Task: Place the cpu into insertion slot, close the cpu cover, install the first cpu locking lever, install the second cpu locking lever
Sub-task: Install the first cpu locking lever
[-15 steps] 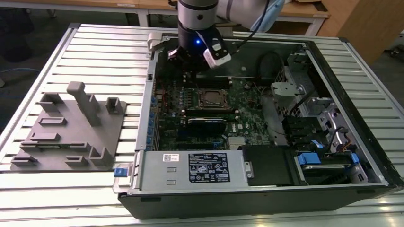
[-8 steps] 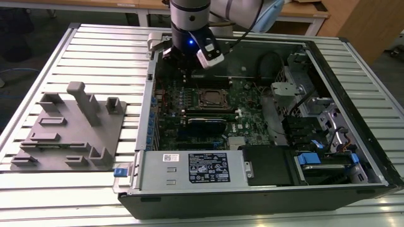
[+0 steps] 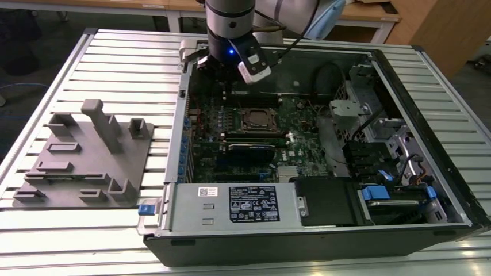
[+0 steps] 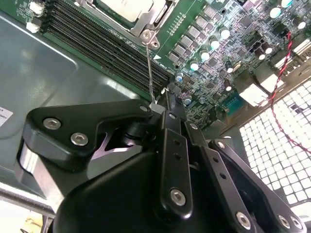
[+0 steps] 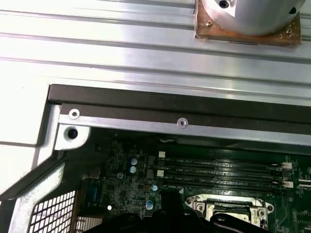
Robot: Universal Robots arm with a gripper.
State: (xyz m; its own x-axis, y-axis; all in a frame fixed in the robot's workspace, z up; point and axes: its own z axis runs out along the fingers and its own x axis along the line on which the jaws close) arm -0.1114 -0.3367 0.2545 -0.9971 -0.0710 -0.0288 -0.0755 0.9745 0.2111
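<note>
An open computer case fills the exterior view's centre and right, on a slatted metal table. At left lies a grey fixture plate with upright posts. A blue clip sits just beside the case.

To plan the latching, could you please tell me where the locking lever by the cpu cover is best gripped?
Probably the locking lever near its free end, far from its pivot at the cpu cover corner; the wire stands off the board, so pinch across it from above.
</note>
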